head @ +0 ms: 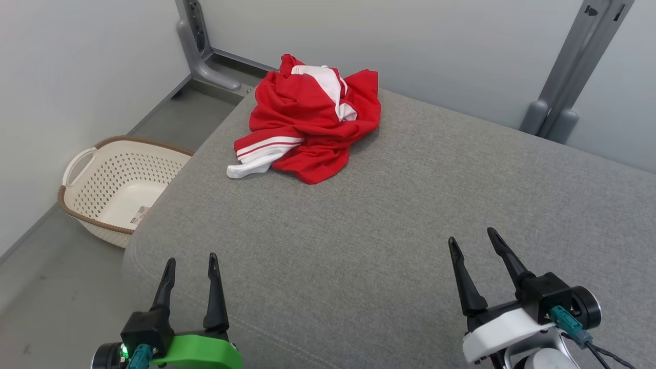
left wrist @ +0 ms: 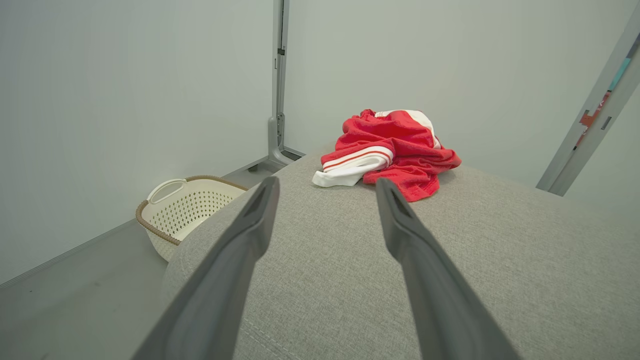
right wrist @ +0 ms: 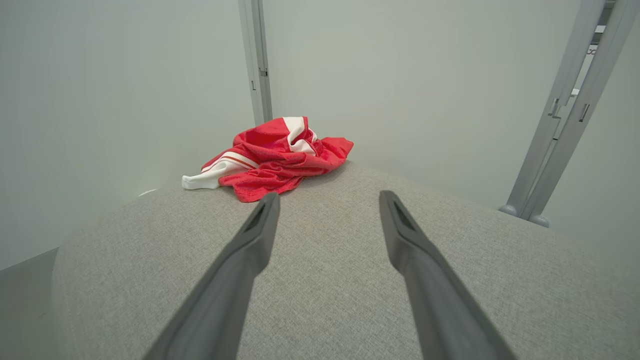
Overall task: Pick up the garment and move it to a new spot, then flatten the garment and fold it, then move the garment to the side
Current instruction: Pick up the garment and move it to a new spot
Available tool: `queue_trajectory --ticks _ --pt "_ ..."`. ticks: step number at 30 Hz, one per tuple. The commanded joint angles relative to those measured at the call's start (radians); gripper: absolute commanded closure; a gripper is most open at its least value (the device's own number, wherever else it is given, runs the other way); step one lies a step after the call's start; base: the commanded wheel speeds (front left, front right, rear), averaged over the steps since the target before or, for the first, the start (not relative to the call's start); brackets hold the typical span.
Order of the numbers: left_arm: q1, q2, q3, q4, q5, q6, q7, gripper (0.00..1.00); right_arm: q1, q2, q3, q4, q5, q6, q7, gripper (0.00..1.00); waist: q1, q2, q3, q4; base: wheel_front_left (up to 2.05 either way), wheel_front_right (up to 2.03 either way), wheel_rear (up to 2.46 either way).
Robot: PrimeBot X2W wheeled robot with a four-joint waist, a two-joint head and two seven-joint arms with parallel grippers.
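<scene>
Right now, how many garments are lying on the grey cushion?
1. A crumpled red and white garment lies near the far left corner of the grey cushion. Its folds could hide a smaller piece.

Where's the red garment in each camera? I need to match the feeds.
Head view: garment upper middle, near the far left corner of the grey cushion.
Left wrist view: garment just above centre, slightly right.
Right wrist view: garment above centre, left of middle.
Shared landmark: the grey metal post standing behind the garment.
</scene>
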Motion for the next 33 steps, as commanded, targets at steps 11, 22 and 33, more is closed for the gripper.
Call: queue_trajectory --ticks 11,22,33 --pt "-0.103 0.016 0.054 -0.087 0.028 -0.048 0.0 0.0 -0.048 -0.004 -0.04 -0.058 -0.055 0.0 -0.003 0.0 0.0 0.0 0.116 -0.082 0.0 0.0 0.0" --pt "-0.631 0.196 0.162 -0.033 0.004 -0.146 0.101 0.0 -0.177 -0.004 -0.068 -0.103 -0.15 0.0 -0.003 0.0 0.0 0.0 0.343 -0.23 0.0 0.0 0.0" --pt "-1.025 0.315 0.16 0.371 -0.107 -0.191 0.417 0.0 -0.279 -0.003 -0.029 -0.123 -0.198 0.0 -0.003 0.0 0.0 0.0 0.524 -0.377 0.0 0.0 0.0"
